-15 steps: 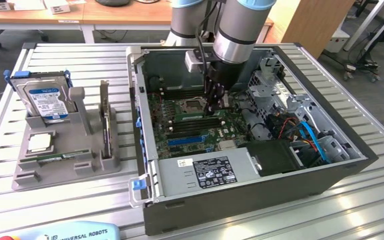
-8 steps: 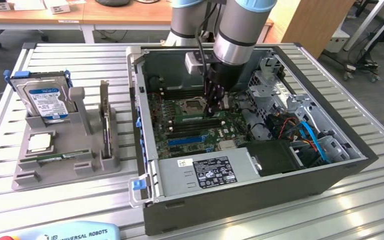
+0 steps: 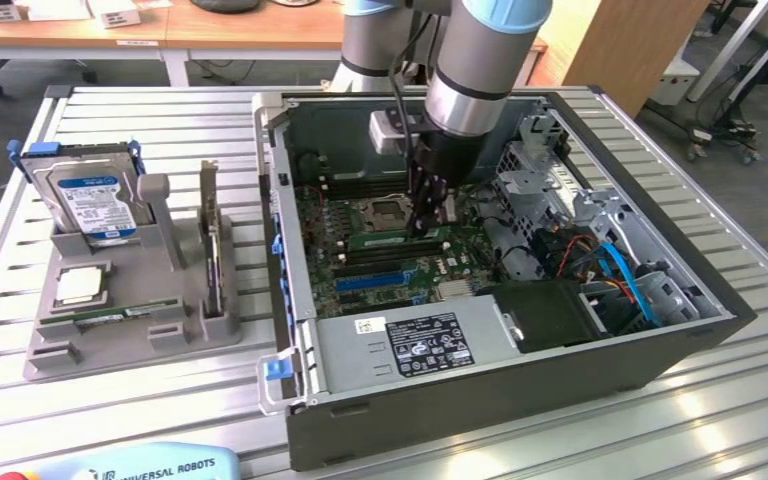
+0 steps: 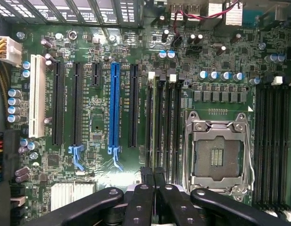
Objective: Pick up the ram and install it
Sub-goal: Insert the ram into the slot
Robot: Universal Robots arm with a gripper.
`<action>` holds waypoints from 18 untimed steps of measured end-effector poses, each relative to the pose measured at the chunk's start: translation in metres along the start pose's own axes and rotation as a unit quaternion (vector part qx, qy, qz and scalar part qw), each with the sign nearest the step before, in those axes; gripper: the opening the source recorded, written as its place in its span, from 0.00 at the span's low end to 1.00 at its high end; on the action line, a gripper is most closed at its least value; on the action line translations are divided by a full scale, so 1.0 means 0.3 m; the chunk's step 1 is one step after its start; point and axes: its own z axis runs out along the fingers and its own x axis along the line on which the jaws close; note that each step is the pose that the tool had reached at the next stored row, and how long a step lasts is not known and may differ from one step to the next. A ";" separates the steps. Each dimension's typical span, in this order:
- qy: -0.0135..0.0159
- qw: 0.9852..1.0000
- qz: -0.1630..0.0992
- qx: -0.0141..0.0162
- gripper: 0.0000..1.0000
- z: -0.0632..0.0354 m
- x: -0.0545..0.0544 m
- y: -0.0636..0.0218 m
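The gripper, pinched shut, hangs over the memory slots; the ram stands edgewise between its fingers.

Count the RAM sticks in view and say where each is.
2. One RAM stick lies flat at the grey holder's near edge; another RAM stick stands on edge between the gripper's fingers, at the memory slots in the computer case.
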 end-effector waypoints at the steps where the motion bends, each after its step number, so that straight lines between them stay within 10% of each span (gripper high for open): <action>1: 0.000 1.000 0.000 0.000 0.12 0.000 0.000 0.000; 18: -0.001 1.000 0.007 0.001 0.12 0.003 0.000 0.002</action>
